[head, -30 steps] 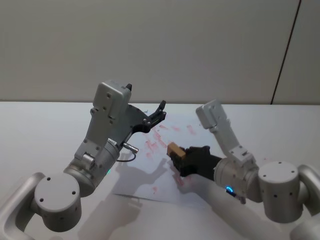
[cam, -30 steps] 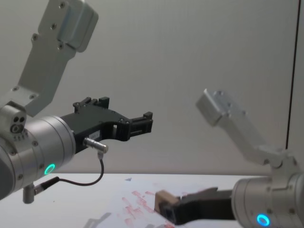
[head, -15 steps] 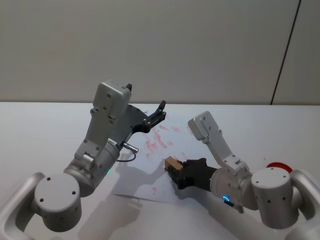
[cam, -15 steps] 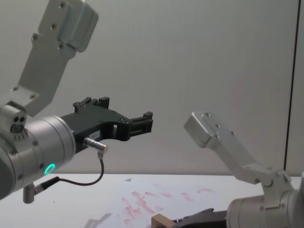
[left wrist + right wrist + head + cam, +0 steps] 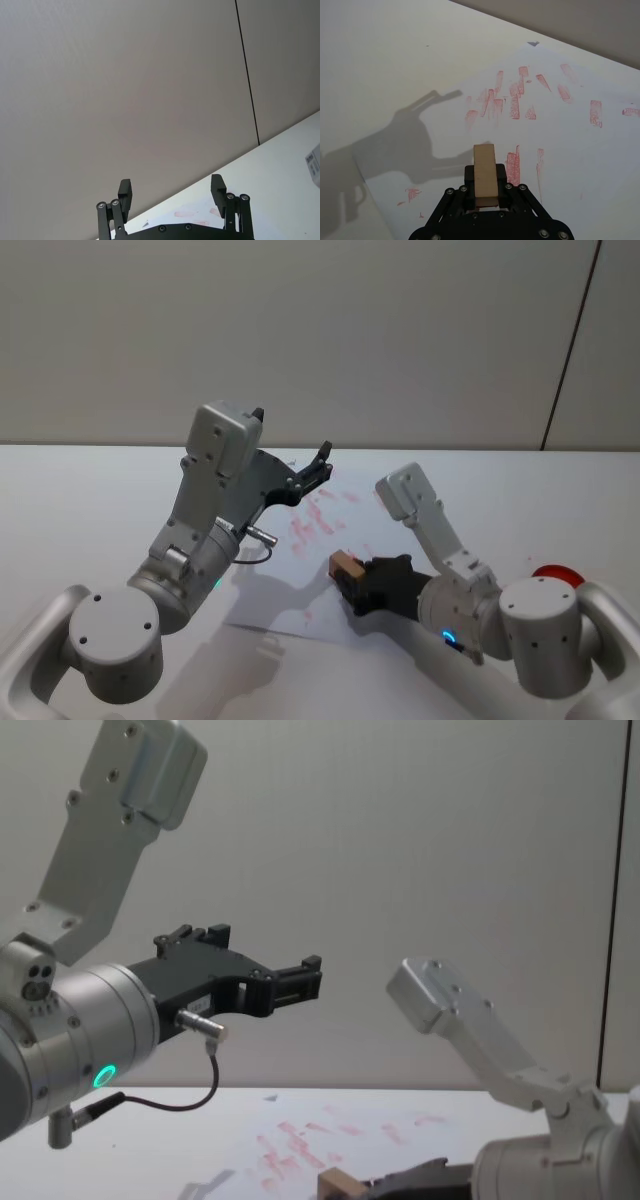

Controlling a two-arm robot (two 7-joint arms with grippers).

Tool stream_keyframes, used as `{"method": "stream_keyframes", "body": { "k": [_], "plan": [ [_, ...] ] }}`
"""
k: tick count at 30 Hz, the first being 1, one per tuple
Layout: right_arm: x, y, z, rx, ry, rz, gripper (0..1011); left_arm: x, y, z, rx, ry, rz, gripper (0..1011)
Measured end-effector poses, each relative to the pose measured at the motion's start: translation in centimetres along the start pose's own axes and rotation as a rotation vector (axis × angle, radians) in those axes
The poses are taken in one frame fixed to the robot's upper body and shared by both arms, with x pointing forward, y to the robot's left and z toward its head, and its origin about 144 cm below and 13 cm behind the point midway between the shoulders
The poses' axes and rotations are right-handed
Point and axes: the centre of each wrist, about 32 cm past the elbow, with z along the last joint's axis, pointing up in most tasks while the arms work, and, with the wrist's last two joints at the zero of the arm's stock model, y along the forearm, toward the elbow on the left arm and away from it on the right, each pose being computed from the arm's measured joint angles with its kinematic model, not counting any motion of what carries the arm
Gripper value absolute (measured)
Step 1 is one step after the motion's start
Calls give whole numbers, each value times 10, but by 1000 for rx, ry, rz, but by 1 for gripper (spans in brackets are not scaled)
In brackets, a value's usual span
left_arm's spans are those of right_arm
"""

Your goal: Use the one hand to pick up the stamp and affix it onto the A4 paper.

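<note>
The right claw (image 5: 350,573) sits low over the near part of the A4 paper (image 5: 290,602) and is pinching the stamp (image 5: 345,564), its black fingers (image 5: 506,186) pressed against the two sides of the block's rear end. The stamp is a light-tan wooden block with squared edges, jutting forward out of the claw toward the paper's left edge. In the right wrist view the stamp (image 5: 485,172) lies over the white sheet (image 5: 580,150), just beside a tall red print (image 5: 513,167) and nearer than the main cluster of red prints (image 5: 507,102). Whether its underside touches the paper I cannot tell. The left claw (image 5: 318,466) hangs raised above the far left part of the paper, well apart from the stamp. Its two fingers are spread with nothing between them, as the left wrist view shows (image 5: 171,186). A green ring (image 5: 103,1075) glows on the left arm in the chest view. The paper lies flat on the pale bench (image 5: 80,505), with the shadow of the left arm (image 5: 415,132) falling across the paper's left side.
</note>
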Motion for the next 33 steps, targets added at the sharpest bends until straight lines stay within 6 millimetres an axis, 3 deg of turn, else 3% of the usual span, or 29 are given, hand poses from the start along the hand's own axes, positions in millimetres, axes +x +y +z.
{"method": "stream_keyframes", "body": {
  "k": [15, 23, 33],
  "plan": [
    [7, -12, 34, 215, 36, -36, 221, 0, 0, 0, 0, 0, 0, 1003],
    [20, -39, 51, 327, 81, -111, 220, 0, 0, 0, 0, 0, 0, 1003],
    [37, -83, 41, 373, 137, -247, 221, 0, 0, 0, 0, 0, 0, 1003]
  ]
}}
